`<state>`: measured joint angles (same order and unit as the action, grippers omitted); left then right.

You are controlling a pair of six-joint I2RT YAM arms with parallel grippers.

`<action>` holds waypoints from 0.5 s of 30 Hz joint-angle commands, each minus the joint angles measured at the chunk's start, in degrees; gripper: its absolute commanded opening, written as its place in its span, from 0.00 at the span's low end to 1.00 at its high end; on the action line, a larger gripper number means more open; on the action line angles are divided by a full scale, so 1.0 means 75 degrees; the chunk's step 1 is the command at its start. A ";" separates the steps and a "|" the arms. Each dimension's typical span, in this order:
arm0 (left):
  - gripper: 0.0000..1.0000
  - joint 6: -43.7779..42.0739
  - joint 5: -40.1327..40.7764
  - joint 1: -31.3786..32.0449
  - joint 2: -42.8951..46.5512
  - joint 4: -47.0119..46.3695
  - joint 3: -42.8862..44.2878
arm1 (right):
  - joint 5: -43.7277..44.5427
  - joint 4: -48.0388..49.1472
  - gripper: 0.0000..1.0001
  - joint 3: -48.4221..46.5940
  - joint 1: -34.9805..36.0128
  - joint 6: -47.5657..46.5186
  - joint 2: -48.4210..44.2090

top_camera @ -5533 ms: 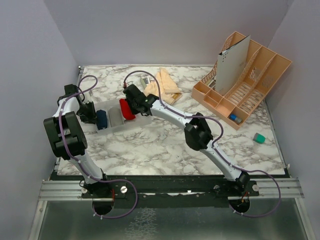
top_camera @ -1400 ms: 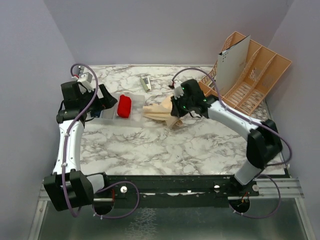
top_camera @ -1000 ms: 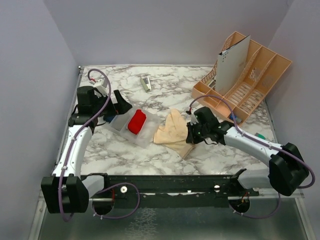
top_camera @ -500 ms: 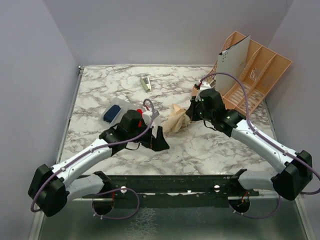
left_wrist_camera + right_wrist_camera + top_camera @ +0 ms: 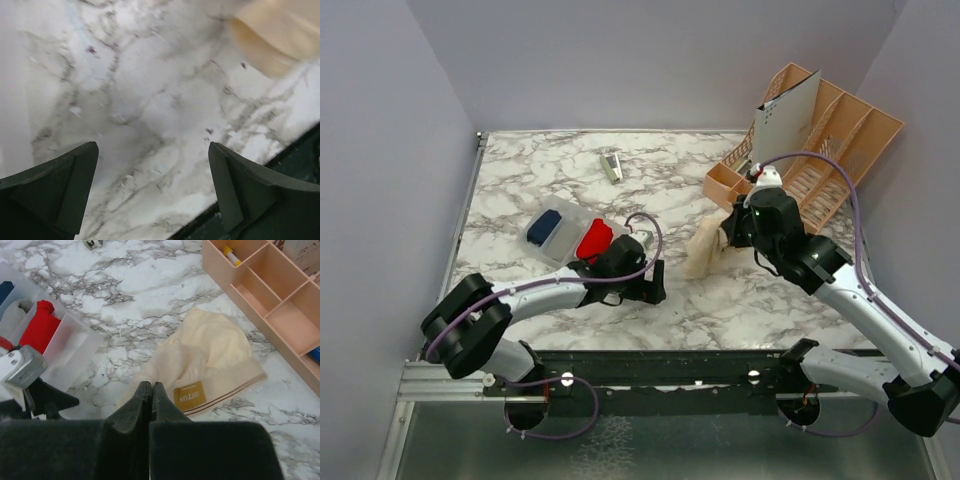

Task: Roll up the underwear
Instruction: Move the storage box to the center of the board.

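The right gripper [image 5: 733, 232] was clenched, its two fingers [image 5: 142, 402] pressed flat against each other with no gap showing. Their tips sat right at the near edge of the peach underwear [image 5: 210, 365], with a fold of cloth pinched between them. That garment hung loosely rumpled above the marble table [image 5: 750, 305], right of centre, just in front of the peach organiser [image 5: 825, 165], with a small gold label facing up (its lettering too small to read surely). In the overhead view it showed as a pale slanting shape [image 5: 705, 250] beside the right wrist.

The left gripper [image 5: 655, 287] was released, jaws spread wide, and held nothing. It hung low over bare table near the front edge, a little left of the peach underwear, and its wrist camera caught only a corner of that cloth [image 5: 280, 35] beyond the fingers [image 5: 55, 185].

The red underwear [image 5: 593, 240] sat rolled in a clear divided tray [image 5: 567, 255] left of centre, with a blue roll [image 5: 545, 222] in a further slot. From the right wrist, the red underwear [image 5: 40, 327] lay well apart from the peach one.
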<state>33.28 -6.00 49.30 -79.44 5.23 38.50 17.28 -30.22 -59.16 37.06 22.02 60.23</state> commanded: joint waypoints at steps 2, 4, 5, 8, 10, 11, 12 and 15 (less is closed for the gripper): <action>0.99 -0.0295 0.1182 -0.0785 -0.0814 -0.0329 0.0694 | -0.0025 -0.0672 0.01 0.0052 -0.0031 0.0095 -0.0505; 0.99 -0.0489 0.1080 -0.1360 -0.1062 -0.0362 0.0947 | -0.0653 -0.0645 0.00 0.0156 -0.0031 -0.0078 -0.0558; 0.99 -0.0599 0.0996 -0.1606 -0.1174 -0.0405 0.1080 | -0.0937 -0.0641 0.00 0.0189 -0.0031 -0.0143 -0.0559; 0.99 -0.0943 0.0804 -0.2381 -0.1561 -0.0453 0.1629 | -0.1876 -0.0351 0.01 0.0333 -0.0028 -0.0399 -0.0513; 0.99 -0.1199 0.0509 -0.2766 -0.1926 -0.0444 0.2098 | -0.2689 0.0013 0.00 0.0483 -0.0031 -0.0555 -0.0475; 0.99 -0.1318 0.0452 -0.2936 -0.2166 -0.0348 0.2390 | -0.3115 0.0224 0.00 0.0521 -0.0028 -0.0629 -0.0437; 0.99 -0.1425 0.0392 -0.3077 -0.2392 -0.0234 0.2689 | -0.3705 0.0433 0.01 0.0551 -0.0025 -0.0683 -0.0379; 0.99 -0.1456 0.0178 -0.3311 -0.2612 0.0118 0.3366 | -0.5194 0.1034 0.00 0.0528 -0.0031 -0.0894 -0.0121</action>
<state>25.85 -2.00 26.24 -97.14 4.14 58.06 -2.68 -30.15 -55.18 37.01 18.63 57.34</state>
